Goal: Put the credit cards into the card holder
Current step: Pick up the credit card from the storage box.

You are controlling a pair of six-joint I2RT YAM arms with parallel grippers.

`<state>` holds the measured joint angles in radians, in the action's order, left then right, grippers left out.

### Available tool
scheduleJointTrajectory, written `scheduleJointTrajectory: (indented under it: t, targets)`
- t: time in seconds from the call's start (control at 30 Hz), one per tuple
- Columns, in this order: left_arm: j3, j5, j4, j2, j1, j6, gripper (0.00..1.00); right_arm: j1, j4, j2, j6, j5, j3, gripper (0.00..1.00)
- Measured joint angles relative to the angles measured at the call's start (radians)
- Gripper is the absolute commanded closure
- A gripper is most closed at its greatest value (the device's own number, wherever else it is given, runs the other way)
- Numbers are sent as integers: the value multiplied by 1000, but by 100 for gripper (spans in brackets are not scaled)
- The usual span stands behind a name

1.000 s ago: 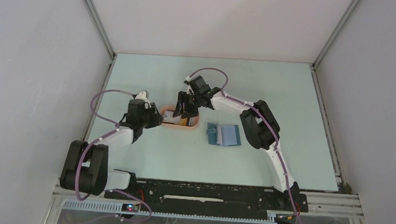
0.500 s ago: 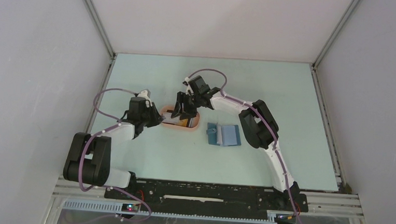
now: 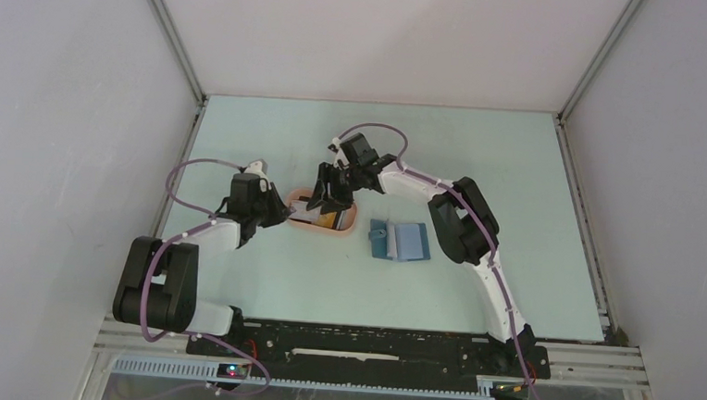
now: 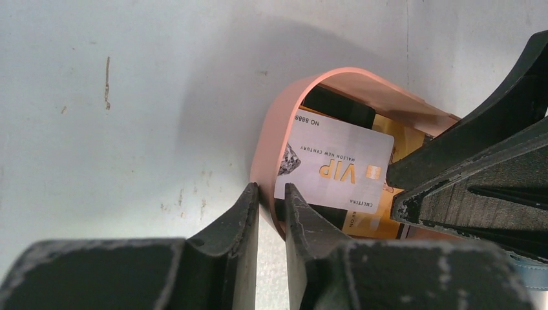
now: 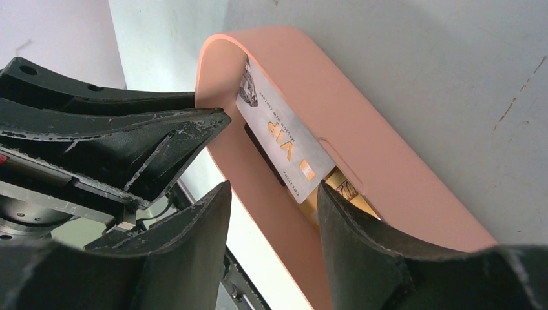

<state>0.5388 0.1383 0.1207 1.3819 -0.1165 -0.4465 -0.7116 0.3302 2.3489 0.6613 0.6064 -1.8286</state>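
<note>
The left gripper [image 4: 271, 190] is clenched on the wall of the pink tray [image 4: 265, 148]. In the left wrist view its two fingers [image 4: 249, 216] stand at the lower centre with only a narrow slit between them, and the tray's rounded end wall runs down into that slit. In the top view this gripper sits at the tray's left end.

The right gripper [image 5: 274, 190] is released, its jaws well apart over the tray's interior, and it holds nothing. A lower corner of the whitish card [image 5: 278, 139] lies in the gap close to the finger at lower right of the right wrist view. Whether that finger touches the card cannot be told.

The credit cards are all in the tray. The whitish card, printed "VIP", leans tilted on top. The yellow-orange card [image 4: 404, 139] lies under it and the black card [image 4: 336, 106] shows behind it, both mostly covered. In the left wrist view the right gripper's black fingers hide the tray's right-hand part.

The card holder [image 3: 400, 240] lies open on the table [image 3: 288, 140], just right of the tray in the top view and apart from both grippers. Its slots are too small there to make out.
</note>
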Motion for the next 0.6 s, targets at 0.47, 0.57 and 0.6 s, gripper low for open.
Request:
scheduleJointTrajectory:
  t: [0.47, 0.57, 0.6]
  targets:
    - [0, -4, -2, 0, 0, -10, 78, 13, -22, -2, 0, 53, 4, 47]
    - [0, -5, -3, 0, 1, -11, 78, 16, -35, -4, 2, 65, 10, 50]
    - [0, -5, -3, 0, 1, -14, 78, 17, -37, -4, 3, 69, 11, 50]
